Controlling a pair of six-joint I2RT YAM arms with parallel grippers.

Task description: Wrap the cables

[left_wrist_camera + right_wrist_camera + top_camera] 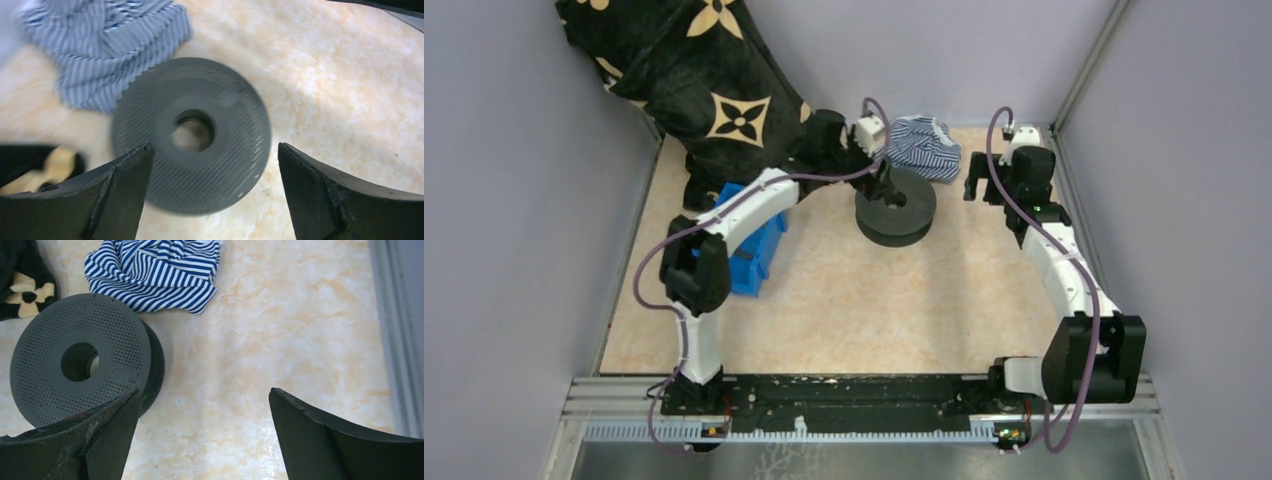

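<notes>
Left wrist view shows the left gripper (pixel 214 149) spread wide and empty above the black spool (pixel 227 97), while the right gripper (pixel 205 396) hangs released near the far right corner of the worktop (pixel 285 335).

This looks like a robot test cell in a lab, not a home. Plain grey panels (pixel 514 200) in aluminium frames (pixel 1084 65) close in a marble-patterned table (pixel 874 300). A left arm (pixel 744 205) and a right arm (pixel 1064 270) are bolted to a black rail (pixel 854 392) at its near edge. Loose props lie around: a striped cloth (pixel 924 148) and a blue bin (pixel 756 268).
</notes>
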